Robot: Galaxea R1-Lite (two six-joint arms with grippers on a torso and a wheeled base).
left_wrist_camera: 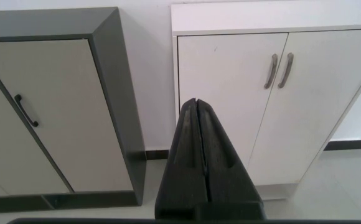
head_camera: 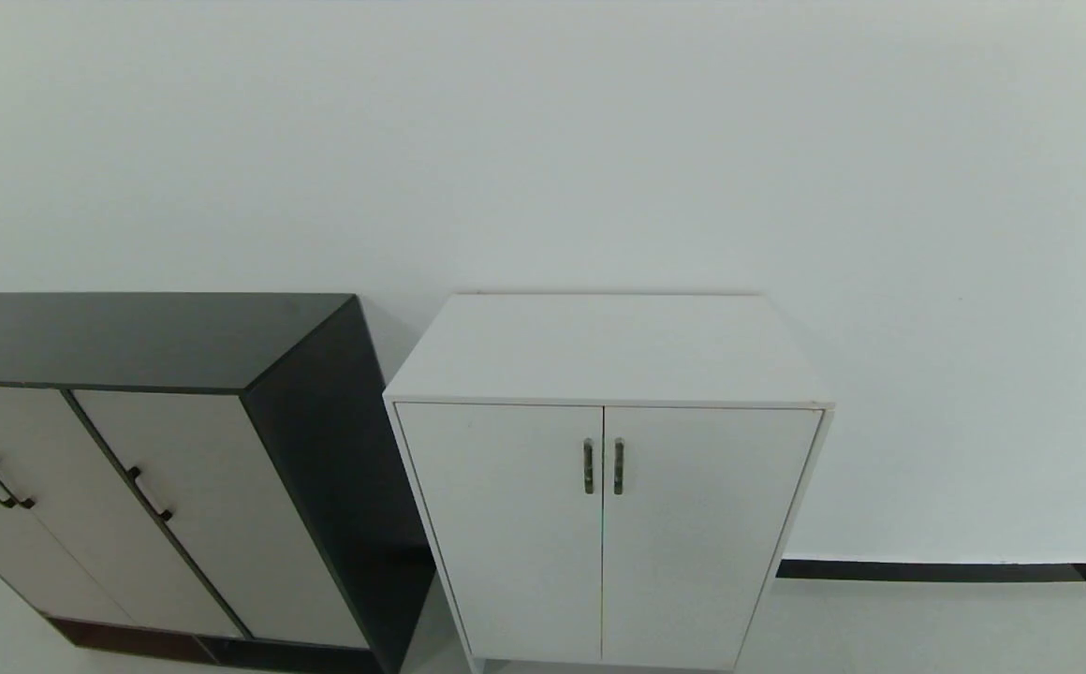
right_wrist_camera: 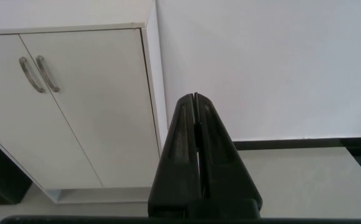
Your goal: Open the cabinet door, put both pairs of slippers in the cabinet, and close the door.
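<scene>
A white cabinet [head_camera: 607, 351] stands against the wall, both its doors closed, with two metal handles [head_camera: 602, 465] side by side at the middle. In the left wrist view my left gripper [left_wrist_camera: 196, 106] is shut and empty, some way in front of the white cabinet's left door [left_wrist_camera: 227, 93]. In the right wrist view my right gripper [right_wrist_camera: 196, 99] is shut and empty too, out past the cabinet's right side, with the right door [right_wrist_camera: 99, 99] and its handles [right_wrist_camera: 37, 74] in sight.
A black cabinet [head_camera: 145, 342] with pale doors and dark handles [head_camera: 148, 493] stands just left of the white one. Pale floor [head_camera: 927, 627] lies to the right, with a dark skirting strip [head_camera: 955, 571] along the wall.
</scene>
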